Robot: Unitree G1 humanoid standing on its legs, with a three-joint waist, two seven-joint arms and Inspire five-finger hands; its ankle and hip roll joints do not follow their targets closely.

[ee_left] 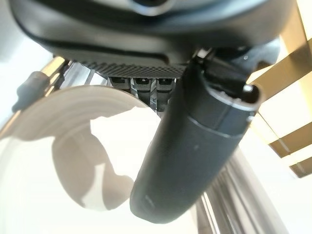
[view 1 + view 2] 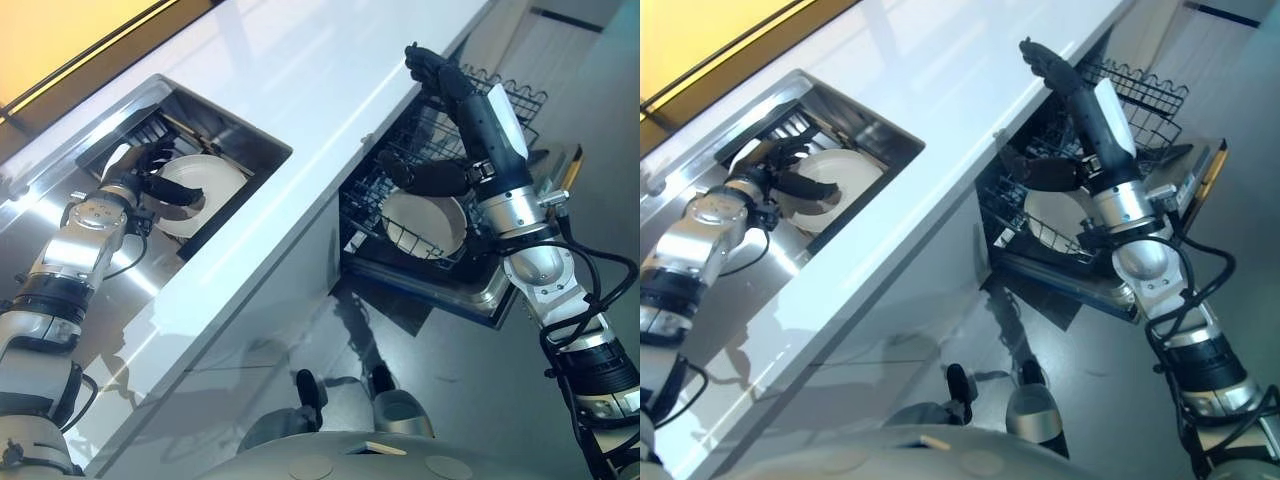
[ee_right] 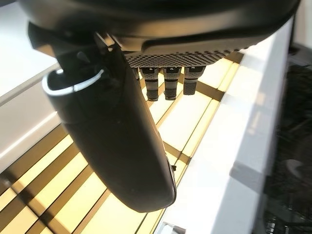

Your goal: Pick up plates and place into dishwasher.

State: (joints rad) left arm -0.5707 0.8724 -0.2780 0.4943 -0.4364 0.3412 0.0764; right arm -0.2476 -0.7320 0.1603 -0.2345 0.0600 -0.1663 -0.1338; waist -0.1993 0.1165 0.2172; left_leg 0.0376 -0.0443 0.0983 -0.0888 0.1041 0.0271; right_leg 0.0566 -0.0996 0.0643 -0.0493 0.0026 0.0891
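a: where is the left hand [image 2: 150, 185] sitting?

b: it is reaching down into the steel sink [image 2: 245, 135] set in the white counter [image 2: 330, 70]. its thumb is lying across the face of a white plate [image 2: 200, 195], and its fingers are curling toward the plate's far rim. in the left wrist view the thumb [image 1: 195, 161] is resting just over the plate's [image 1: 58, 161] pale surface, so the hand is open at the plate, not yet pinching its edge.

a: and the right hand [image 2: 455, 95]?

b: it is rising above the open dishwasher [image 2: 440, 250], its fingers stretching out straight toward the counter edge and its thumb sticking out to the side. it is holding nothing. in the right wrist view the thumb [image 3: 117, 131] and the row of fingers [image 3: 165, 80] are standing apart with only the counter and a slatted yellow surface past them.

a: where are the plates, then?

b: one is lying in the sink under the left hand. a second white plate [image 2: 425, 222] is standing tilted in the lower wire rack [image 2: 380, 215] of the dishwasher, below the right arm. another wire rack [image 2: 505, 100] is showing behind the right hand.

a: and around them?

b: the dishwasher door is hanging open over a grey floor [image 2: 470, 390], beside the counter front.
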